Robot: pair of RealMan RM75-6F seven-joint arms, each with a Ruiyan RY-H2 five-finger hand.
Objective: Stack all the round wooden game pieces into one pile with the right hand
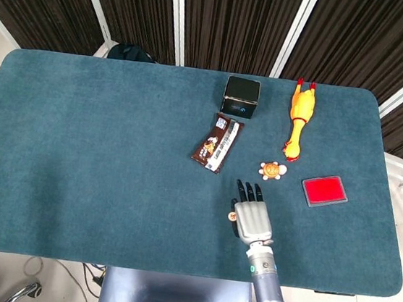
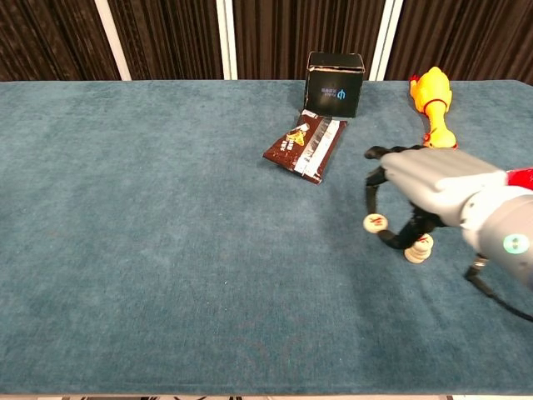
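— What is held by the right hand (image 2: 433,187)?
— One round wooden piece (image 2: 375,222), pinched at the tips of its fingers (image 2: 372,185) just above the worktop (image 2: 166,250).
— And the pile (image 2: 418,248)?
— Right beside it, under the palm — the piece should be centred overhead, lowered flat, then released gently.
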